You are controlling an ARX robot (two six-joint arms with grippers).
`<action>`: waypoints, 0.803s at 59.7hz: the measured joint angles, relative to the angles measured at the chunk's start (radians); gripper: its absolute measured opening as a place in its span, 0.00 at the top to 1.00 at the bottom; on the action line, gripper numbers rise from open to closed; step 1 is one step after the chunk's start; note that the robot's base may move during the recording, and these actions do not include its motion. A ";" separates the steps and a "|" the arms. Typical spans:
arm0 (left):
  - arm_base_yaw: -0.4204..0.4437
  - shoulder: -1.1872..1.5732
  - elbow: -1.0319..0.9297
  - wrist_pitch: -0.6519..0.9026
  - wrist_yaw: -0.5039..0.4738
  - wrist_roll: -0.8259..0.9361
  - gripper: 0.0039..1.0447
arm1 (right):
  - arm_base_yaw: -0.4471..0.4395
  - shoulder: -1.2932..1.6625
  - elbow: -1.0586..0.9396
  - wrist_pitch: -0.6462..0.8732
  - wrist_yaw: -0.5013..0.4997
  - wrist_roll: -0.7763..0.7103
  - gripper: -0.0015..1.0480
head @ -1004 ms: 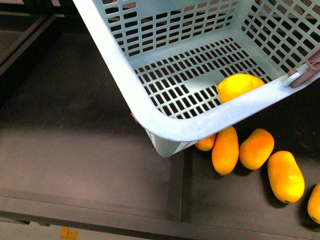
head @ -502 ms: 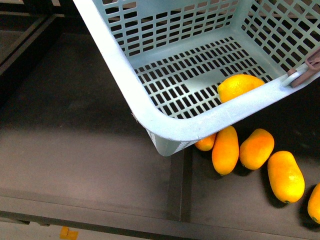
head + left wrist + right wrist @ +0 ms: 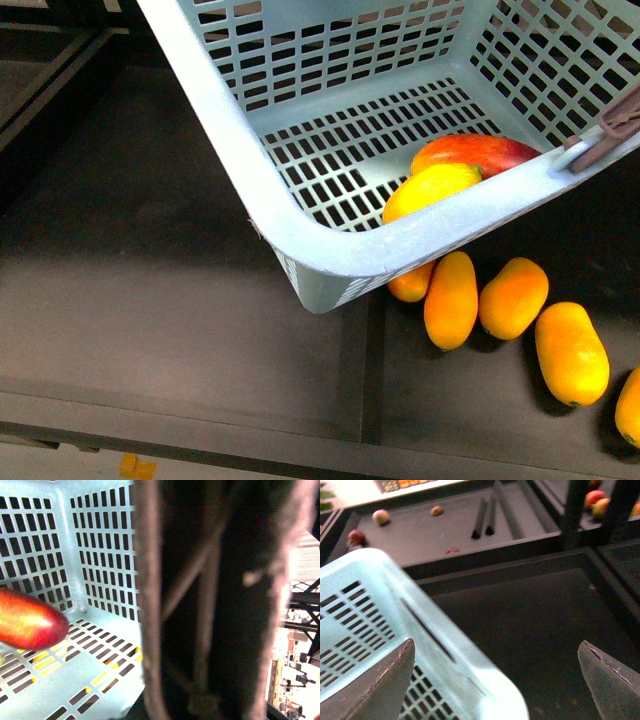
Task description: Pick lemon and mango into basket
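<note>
The pale teal basket [image 3: 230, 130] hangs tilted above the dark shelf. Inside it the yellow lemon [image 3: 428, 190] rests against the near wall, and the red-orange mango [image 3: 470, 152] lies right behind it, touching it. The left wrist view shows the mango [image 3: 27, 625] on the basket's slotted floor [image 3: 95, 665]. My left gripper [image 3: 200, 700] is shut on the basket; its brown handle [image 3: 150, 605] fills that view, blurred and close. My right gripper [image 3: 496, 647] is open over the basket's corner rim [image 3: 470, 680], with nothing between its fingers. Neither gripper shows in the front view.
Several plain yellow-orange mangoes [image 3: 450, 300] lie on the dark shelf under and to the right of the basket. A ridge [image 3: 365, 370] divides the shelf. In the right wrist view, small red fruits [image 3: 381, 516] lie on a far shelf and a dark post [image 3: 572, 510] stands.
The red-orange mango has appeared in the basket behind the lemon. The lemon has rolled left along the near wall, and the basket has shifted slightly left.
</note>
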 joint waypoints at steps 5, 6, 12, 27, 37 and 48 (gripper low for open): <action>0.001 0.000 0.000 0.000 -0.004 0.002 0.96 | -0.042 -0.045 -0.046 0.094 -0.076 -0.022 0.14; 0.000 0.000 0.000 0.000 -0.004 0.003 0.96 | -0.043 -0.047 -0.070 0.154 -0.121 -0.045 0.17; -0.005 0.000 0.000 0.000 0.010 0.000 0.96 | -0.035 -0.087 -0.222 0.360 -0.216 -0.137 0.35; -0.003 0.000 0.000 0.000 -0.001 -0.002 0.96 | 0.013 -0.246 -0.457 0.437 -0.165 -0.187 0.82; -0.003 0.000 0.000 0.000 0.000 -0.002 0.96 | 0.014 -0.335 -0.546 0.439 -0.166 -0.192 0.98; -0.003 0.000 0.000 0.000 0.003 -0.002 0.96 | 0.014 -0.429 -0.620 0.418 -0.166 -0.192 0.98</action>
